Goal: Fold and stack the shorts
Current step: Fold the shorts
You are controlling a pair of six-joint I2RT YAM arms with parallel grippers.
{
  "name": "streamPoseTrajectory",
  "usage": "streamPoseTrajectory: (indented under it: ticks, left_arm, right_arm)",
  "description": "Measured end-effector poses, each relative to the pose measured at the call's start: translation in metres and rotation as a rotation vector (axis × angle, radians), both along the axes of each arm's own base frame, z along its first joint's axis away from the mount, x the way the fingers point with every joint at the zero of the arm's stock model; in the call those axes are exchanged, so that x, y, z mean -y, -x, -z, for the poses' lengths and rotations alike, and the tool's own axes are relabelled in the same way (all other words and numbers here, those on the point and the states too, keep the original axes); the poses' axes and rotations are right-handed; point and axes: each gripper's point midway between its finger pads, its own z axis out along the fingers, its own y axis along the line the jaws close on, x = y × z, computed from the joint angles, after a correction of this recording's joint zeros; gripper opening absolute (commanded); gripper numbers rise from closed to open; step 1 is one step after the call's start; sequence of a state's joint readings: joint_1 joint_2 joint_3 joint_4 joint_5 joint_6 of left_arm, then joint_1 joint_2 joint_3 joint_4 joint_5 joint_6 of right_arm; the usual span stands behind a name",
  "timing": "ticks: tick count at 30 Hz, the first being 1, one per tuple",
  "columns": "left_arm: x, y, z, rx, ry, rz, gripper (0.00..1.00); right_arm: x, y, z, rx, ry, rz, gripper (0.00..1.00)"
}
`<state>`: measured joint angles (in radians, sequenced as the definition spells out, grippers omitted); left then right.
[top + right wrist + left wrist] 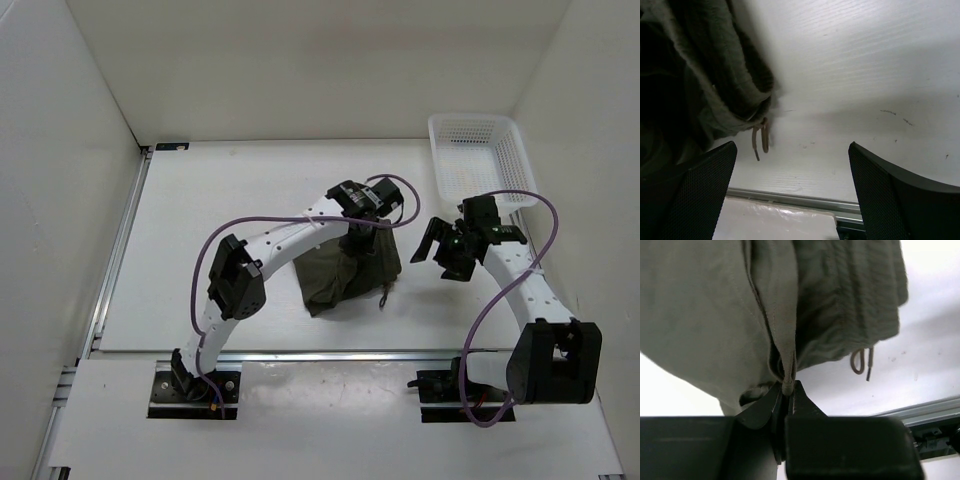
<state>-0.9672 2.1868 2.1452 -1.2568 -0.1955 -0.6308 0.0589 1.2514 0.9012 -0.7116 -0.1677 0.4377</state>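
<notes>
The dark olive-green shorts (345,275) lie bunched in the middle of the white table. My left gripper (357,237) is over their middle, shut on a fold of the fabric (786,377); the shorts (715,315) hang from the jaws in the left wrist view. The drawstring (860,362) dangles at the right edge of the cloth. My right gripper (440,250) is open and empty, to the right of the shorts and above the table. In the right wrist view the shorts (700,85) and drawstring (760,140) are at the left, outside the open fingers (695,195).
A white plastic mesh basket (480,160) stands at the back right of the table. A metal rail (300,353) runs along the table's near edge, and another along the left side (120,240). White walls enclose the table.
</notes>
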Motion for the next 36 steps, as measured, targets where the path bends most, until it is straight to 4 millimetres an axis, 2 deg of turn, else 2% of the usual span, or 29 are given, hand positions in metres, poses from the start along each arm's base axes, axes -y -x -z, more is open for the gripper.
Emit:
streamPoseTrajectory:
  ticks: [5, 6, 7, 9, 11, 14, 16, 17, 21, 24, 27, 28, 30, 33, 36]
  left_arm:
    - [-0.025, -0.017, -0.014, 0.006, 0.008, -0.071, 0.1]
    - [-0.032, -0.018, -0.019, 0.008, 0.013, -0.086, 0.1]
    - [-0.039, -0.02, -0.025, 0.012, 0.018, -0.101, 0.1]
    - [-0.052, -0.022, -0.037, 0.022, 0.033, -0.133, 0.1]
    - [-0.061, -0.021, -0.048, 0.033, 0.047, -0.15, 0.1]
    - [-0.064, -0.018, -0.061, 0.048, 0.072, -0.157, 0.1]
    - [-0.065, -0.017, -0.066, 0.053, 0.082, -0.161, 0.1]
    - [-0.065, -0.016, -0.066, 0.053, 0.083, -0.162, 0.1]
    - [-0.065, -0.016, -0.066, 0.052, 0.084, -0.165, 0.1]
    - [-0.066, -0.017, -0.066, 0.051, 0.084, -0.169, 0.1]
    - [-0.067, -0.016, -0.065, 0.047, 0.082, -0.177, 0.1]
    - [-0.067, -0.016, -0.064, 0.044, 0.079, -0.18, 0.1]
    - [-0.069, -0.014, -0.06, 0.035, 0.07, -0.183, 0.1]
    - [-0.07, -0.013, -0.057, 0.028, 0.063, -0.187, 0.1]
    - [-0.07, -0.013, -0.057, 0.027, 0.062, -0.188, 0.1]
  right_arm:
    - [-0.018, 0.001, -0.013, 0.021, -0.095, -0.047, 0.8]
    - [-0.026, 0.001, -0.016, 0.023, -0.134, -0.065, 0.7]
    - [-0.035, 0.0, -0.021, 0.024, -0.171, -0.091, 0.66]
    - [-0.056, -0.002, -0.03, 0.025, -0.221, -0.149, 0.61]
    - [-0.081, -0.005, -0.041, 0.044, -0.241, -0.238, 0.6]
    - [-0.12, -0.008, -0.059, 0.087, -0.214, -0.396, 0.8]
    - [-0.14, -0.017, -0.064, 0.126, -0.169, -0.474, 0.86]
    - [-0.147, -0.022, -0.063, 0.139, -0.144, -0.5, 0.86]
    - [-0.152, -0.039, -0.039, 0.098, -0.109, -0.512, 0.84]
    - [-0.146, -0.048, -0.024, 0.056, -0.196, -0.45, 0.83]
    - [-0.14, -0.047, -0.018, -0.001, -0.31, -0.359, 0.89]
    - [-0.142, -0.046, -0.017, -0.023, -0.354, -0.329, 0.94]
    - [-0.151, -0.041, -0.02, -0.061, -0.451, -0.284, 0.99]
    - [-0.167, -0.035, -0.028, -0.128, -0.585, -0.22, 1.0]
    - [-0.181, -0.038, -0.043, -0.172, -0.695, -0.16, 1.0]
